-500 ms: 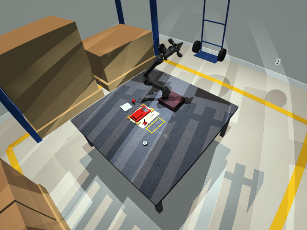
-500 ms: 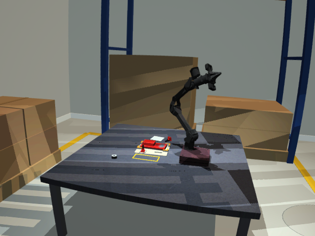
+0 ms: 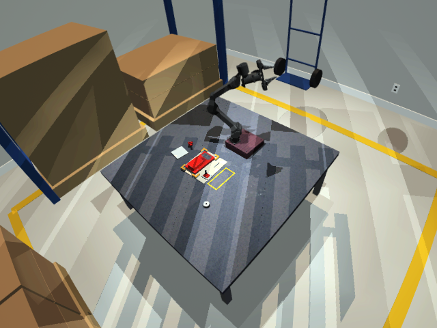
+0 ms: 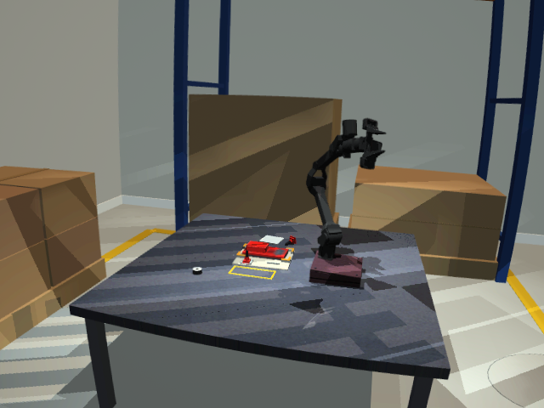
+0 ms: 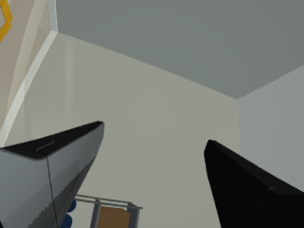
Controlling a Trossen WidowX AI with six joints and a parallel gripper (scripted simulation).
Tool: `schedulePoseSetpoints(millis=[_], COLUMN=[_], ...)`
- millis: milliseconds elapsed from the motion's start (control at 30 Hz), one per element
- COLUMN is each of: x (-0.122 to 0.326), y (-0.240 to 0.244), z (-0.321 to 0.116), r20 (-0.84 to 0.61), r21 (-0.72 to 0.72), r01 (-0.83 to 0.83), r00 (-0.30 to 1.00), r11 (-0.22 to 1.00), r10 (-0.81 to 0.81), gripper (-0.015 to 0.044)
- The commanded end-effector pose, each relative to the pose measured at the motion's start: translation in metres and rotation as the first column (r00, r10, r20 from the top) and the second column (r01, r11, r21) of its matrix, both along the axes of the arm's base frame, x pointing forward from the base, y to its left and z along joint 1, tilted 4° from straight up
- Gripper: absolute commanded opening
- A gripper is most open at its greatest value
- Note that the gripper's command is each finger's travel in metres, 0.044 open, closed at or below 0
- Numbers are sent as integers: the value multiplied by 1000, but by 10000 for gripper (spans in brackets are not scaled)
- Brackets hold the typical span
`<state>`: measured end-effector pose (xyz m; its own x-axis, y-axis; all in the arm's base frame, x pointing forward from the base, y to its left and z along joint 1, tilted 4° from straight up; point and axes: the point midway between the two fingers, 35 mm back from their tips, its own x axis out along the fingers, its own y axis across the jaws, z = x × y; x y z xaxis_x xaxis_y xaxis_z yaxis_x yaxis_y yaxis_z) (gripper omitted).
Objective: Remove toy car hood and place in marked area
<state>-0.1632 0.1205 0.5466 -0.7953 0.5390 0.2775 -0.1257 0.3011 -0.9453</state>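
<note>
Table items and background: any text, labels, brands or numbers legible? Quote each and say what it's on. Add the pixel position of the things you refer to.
No word, label, brand, number or sign reads in any view.
White card under the toy car (image 3: 199, 162) (image 4: 263, 250): small dark marks, too small to read.
Cardboard boxes (image 3: 169, 67) (image 4: 428, 197): no print visible.
Pale square (image 3: 179, 152) (image 4: 271, 239): no marks visible.
Gripper fingers: thin lines, no lettering.
</note>
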Motion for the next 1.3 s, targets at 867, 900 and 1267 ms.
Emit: schedulePoseSetpoints(millis=[867,900,1267], x=[172,181,281], y=[216,218,226], z=[-149,-153,-212], r20=[153,154,192], r21=[-691,-704,-880], r01=[621,621,475], r00=[625,606,333], r11=[369,344,-12], r10=[-765,-780,-923], gripper=[440,440,440])
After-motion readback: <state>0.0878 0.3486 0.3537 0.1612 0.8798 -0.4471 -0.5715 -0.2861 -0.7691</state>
